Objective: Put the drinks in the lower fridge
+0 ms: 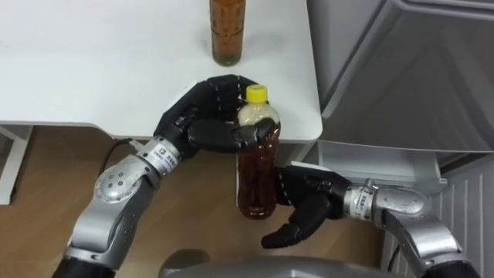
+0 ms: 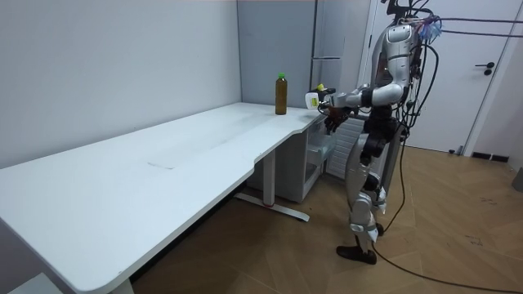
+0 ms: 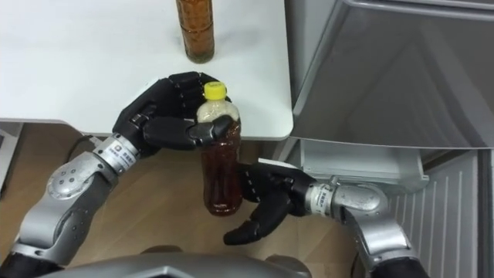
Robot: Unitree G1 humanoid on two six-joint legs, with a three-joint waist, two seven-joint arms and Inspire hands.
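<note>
A brown drink bottle with a yellow cap (image 1: 257, 177) hangs upright just off the white table's corner (image 1: 305, 116). My left hand (image 1: 204, 116) is shut on its neck and shoulder, the thumb across the front. My right hand (image 1: 309, 202) sits against the bottle's lower right side with fingers relaxed and pointing down-left. A second brown bottle (image 1: 228, 31) stands on the table further back; in the room view this bottle (image 2: 280, 93) has a green cap. The grey fridge (image 1: 401, 69) rises at the right. I stand at the table's end, beside the fridge.
Below the fridge's upper door a white ledge (image 1: 386, 158) of the lower compartment juts out at the right. Wooden floor (image 1: 46, 177) lies under the table. In the room view a long white table (image 2: 163, 163) runs along the wall and a door (image 2: 490, 73) stands behind me.
</note>
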